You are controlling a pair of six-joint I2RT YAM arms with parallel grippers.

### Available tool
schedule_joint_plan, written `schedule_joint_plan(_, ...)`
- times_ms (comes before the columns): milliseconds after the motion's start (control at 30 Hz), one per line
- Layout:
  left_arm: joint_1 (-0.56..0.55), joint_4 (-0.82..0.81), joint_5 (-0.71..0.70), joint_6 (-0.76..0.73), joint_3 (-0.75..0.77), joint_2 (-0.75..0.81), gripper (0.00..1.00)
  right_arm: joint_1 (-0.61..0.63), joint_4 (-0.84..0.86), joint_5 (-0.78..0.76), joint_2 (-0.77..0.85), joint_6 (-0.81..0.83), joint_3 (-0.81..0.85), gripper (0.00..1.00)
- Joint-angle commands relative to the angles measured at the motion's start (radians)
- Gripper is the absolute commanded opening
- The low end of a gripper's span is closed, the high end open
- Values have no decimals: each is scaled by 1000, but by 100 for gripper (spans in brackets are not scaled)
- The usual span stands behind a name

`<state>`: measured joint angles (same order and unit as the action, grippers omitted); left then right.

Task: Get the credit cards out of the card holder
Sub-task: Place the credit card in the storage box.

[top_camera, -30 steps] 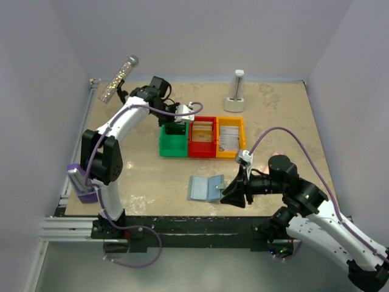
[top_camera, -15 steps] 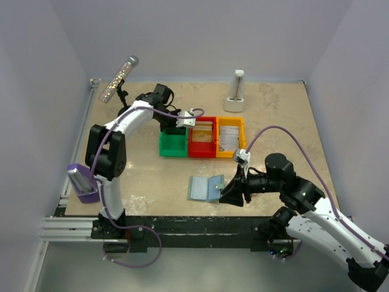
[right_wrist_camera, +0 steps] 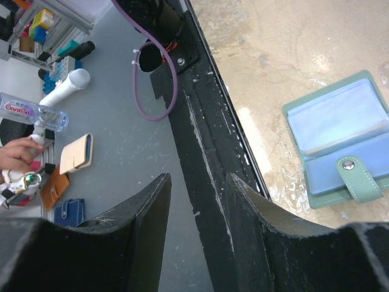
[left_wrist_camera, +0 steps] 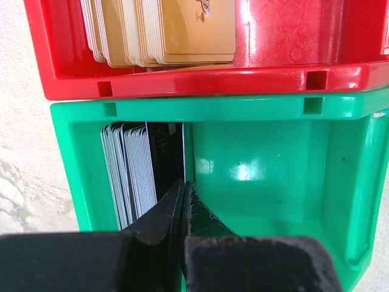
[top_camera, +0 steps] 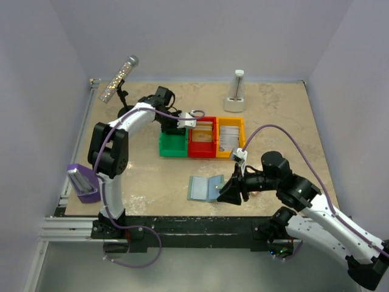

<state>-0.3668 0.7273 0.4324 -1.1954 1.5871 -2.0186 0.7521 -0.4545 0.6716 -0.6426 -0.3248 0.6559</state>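
The right gripper [top_camera: 225,193] is released (jaws apart). The card holder [top_camera: 205,187] lies open on the bench [top_camera: 273,109] just ahead of it, with its long axis roughly along the approach. The left gripper [left_wrist_camera: 183,188], well apart, is clenched against a dark credit card [left_wrist_camera: 165,152] inside the green bin [left_wrist_camera: 273,170].
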Motion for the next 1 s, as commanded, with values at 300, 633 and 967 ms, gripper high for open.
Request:
schedule_joint_plan(300,5,-65,6,13,-30,-19,0,3,36,3,-17,0,25,46)
schedule_joint_plan(633,8,-81,-3,28,-49,-5,0,1,43,11,-35,1,30,46)
schedule_joint_plan(967,6,-82,11,34,-59,23,0,0,40,13,-34,0,31,47)
